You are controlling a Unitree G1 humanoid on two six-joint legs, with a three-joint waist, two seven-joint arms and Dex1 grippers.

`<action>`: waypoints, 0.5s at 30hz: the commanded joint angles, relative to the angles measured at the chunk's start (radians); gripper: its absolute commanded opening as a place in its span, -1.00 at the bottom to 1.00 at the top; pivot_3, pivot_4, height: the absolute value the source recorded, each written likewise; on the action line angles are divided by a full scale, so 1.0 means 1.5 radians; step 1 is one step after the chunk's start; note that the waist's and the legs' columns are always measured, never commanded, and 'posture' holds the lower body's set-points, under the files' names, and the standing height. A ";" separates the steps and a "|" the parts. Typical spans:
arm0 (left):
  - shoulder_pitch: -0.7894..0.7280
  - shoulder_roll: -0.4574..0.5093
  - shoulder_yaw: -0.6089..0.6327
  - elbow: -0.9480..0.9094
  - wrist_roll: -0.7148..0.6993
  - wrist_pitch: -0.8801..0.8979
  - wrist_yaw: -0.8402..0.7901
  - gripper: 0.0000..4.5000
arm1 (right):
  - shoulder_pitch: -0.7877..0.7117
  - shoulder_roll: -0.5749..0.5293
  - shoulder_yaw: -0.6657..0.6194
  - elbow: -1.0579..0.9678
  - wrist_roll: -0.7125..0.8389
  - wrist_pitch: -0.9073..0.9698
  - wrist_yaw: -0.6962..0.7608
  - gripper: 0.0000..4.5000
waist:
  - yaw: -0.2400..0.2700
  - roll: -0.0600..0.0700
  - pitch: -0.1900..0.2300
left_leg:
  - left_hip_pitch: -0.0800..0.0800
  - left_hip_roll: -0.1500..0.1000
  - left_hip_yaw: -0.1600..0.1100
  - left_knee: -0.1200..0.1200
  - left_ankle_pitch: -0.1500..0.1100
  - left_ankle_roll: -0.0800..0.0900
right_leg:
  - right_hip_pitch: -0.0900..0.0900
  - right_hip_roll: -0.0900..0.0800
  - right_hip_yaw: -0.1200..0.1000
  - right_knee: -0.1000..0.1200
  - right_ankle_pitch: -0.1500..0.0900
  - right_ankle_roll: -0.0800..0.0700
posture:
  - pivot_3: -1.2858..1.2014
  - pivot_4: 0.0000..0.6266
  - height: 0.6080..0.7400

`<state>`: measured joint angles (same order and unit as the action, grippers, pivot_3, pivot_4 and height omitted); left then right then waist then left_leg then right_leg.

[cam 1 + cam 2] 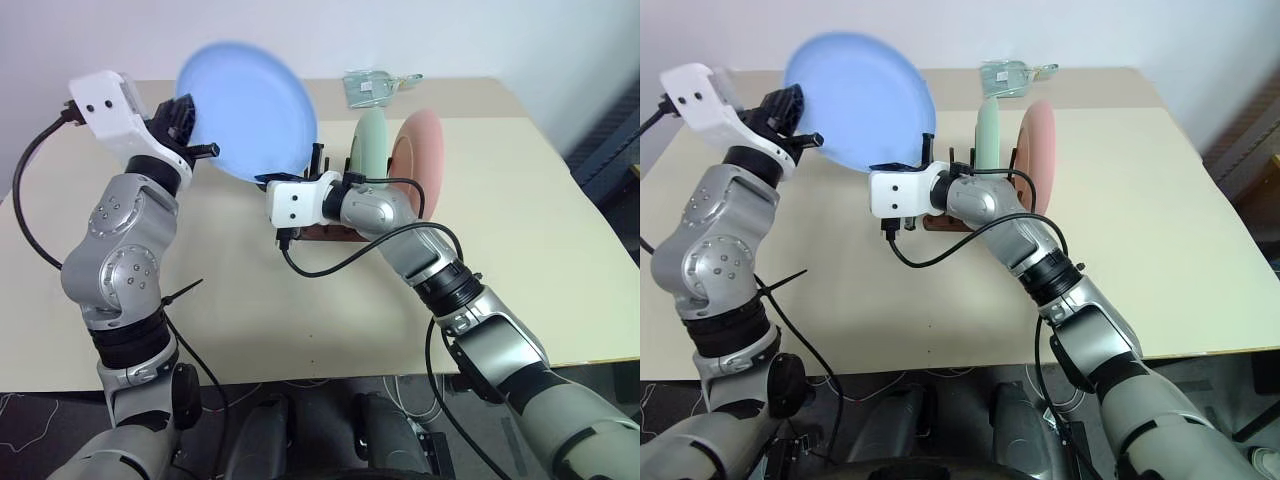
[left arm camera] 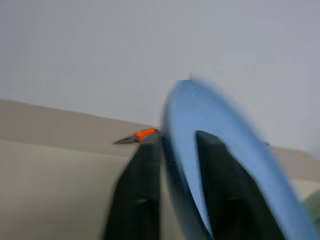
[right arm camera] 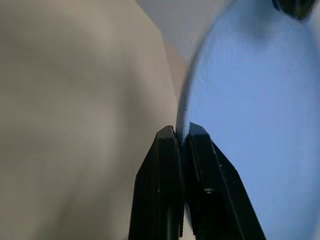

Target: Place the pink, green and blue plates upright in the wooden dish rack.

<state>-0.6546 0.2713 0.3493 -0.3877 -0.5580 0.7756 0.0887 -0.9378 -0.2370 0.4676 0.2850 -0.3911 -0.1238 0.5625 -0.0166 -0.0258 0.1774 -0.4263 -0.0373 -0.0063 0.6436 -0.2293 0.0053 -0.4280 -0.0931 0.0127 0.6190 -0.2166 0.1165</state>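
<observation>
Blue plate (image 1: 250, 110) held up in the air, tilted on edge, over the far-left part of the worktop (image 1: 260, 300), clear of its surface. Left gripper (image 1: 195, 135) at the plate's left rim; in the left wrist view its two fingers (image 2: 137, 200) stand on either side of the rim with a visible gap on one side, so partly open and straddling the plate, firm clamp or not cannot be told. Right gripper (image 1: 268, 180) reaches in from below at the plate's lower edge; in the right wrist view its fingers (image 3: 167, 185) are pinched nearly together on the thin rim, gripping the blue plate. Wooden dish rack (image 1: 325, 232) sits near the middle of the worktop toward the far edge, mostly hidden behind the right forearm. Green plate (image 1: 370, 140) stands upright in the rack, edge-on to the camera. Pink plate (image 1: 420, 155) stands upright just beside it, on the side nearer the right edge of the worktop, close to the green one but whether touching cannot be told. Blue plate is left of both and above the rack's left end, not seated between the pegs. A small clear dustpan (image 1: 372, 88) lies at the far edge of the worktop behind the rack.
</observation>
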 commanded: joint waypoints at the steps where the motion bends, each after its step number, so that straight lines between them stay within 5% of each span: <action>1: -0.017 0.003 0.030 -0.020 -0.005 -0.059 -0.008 0.31 | -0.016 0.001 -0.013 -0.028 -0.013 -0.012 -0.015 -1.00 | -0.001 0.000 0.000 | 0.000 0.000 0.000 0.000 0.000 0.000 | 0.000 0.000 0.000 0.000 0.000 0.000 | 0.03 -0.52 0.96; 3: -0.031 0.006 0.059 -0.013 -0.004 -0.095 0.002 0.80 | -0.011 -0.002 -0.010 -0.034 -0.024 -0.014 -0.017 -1.00 | -0.001 0.000 0.000 | 0.000 0.000 0.000 0.000 0.000 0.000 | 0.000 0.000 0.000 0.000 0.000 0.000 | 0.03 -0.52 0.96; 9: 0.010 0.119 0.112 0.041 0.081 -0.201 -0.032 0.80 | 0.008 -0.013 -0.047 -0.062 -0.017 -0.020 -0.039 -1.00 | -0.003 0.000 0.000 | 0.000 0.000 0.000 0.000 0.000 0.000 | 0.000 0.000 0.000 0.000 0.000 0.000 | 0.03 -0.52 0.96; 15: 0.203 0.184 0.059 0.101 0.203 -0.312 -0.105 0.80 | 0.075 0.044 -0.156 -0.231 0.228 0.079 0.021 -1.00 | 0.000 0.000 0.000 | 0.000 0.000 0.000 -0.001 0.000 0.000 | 0.000 0.000 0.000 0.000 0.000 0.000 | 0.03 -0.52 0.96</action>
<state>-0.3615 0.5433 0.4789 -0.2111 -0.2956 0.3643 -0.0372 -0.8270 -0.2052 0.2786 0.0512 -0.1758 -0.0585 0.5702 -0.0164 -0.0252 0.1777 -0.4260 -0.0367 -0.0064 0.6419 -0.2290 0.0050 -0.4280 -0.0928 0.0126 0.6186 -0.2166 0.1163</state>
